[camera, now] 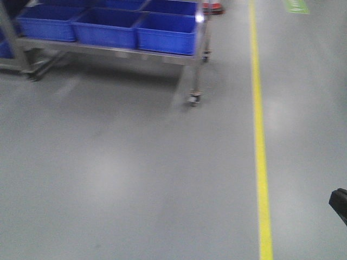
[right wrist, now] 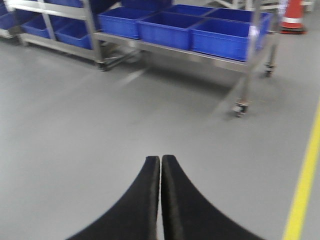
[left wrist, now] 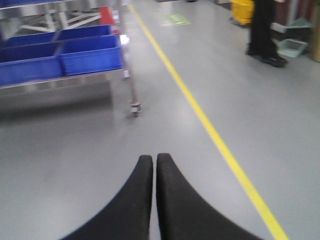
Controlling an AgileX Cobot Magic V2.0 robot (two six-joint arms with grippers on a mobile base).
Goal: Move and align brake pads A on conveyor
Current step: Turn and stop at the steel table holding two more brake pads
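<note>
The left jaws are closed: their two black, curved fingers (left wrist: pixel 132 200) meet tip to tip with only a hairline seam between them, and nothing is held. The right jaws are closed in the same way, black fingers (right wrist: pixel 140 200) pressed together and holding nothing. Both pairs hang over bare grey floor (left wrist: pixel 75 150).

None of the three views shows the brake pads A or the conveyor, so their look and place cannot be told from here.

Beyond the left jaws a yellow line (left wrist: pixel 215 135) runs along the floor from the near right corner away to the upper left. Left of it stands a wheeled steel rack (left wrist: pixel 122 75) whose shelf carries blue bins (left wrist: pixel 90 52) set side by side; a castor (left wrist: pixel 135 107) shows at its near leg. Farther off, right of the line, are a person's dark-trousered legs (left wrist: pixel 262 30), a yellow object (left wrist: pixel 242 10) behind them and a pale tray (left wrist: pixel 292 47) on the floor beside them. A green floor marking (left wrist: pixel 177 20) lies just right of the yellow line; its writing is too blurred to read.

From the right wrist the same kind of rack and blue bins fill the top of the view, with an orange-and-white cone (right wrist: pixel 292 15) at the upper right corner. In the front-facing view a dark object (camera: pixel 339 203) pokes in at the lower right edge; what it is cannot be told. No brand or label can be read anywhere.
</note>
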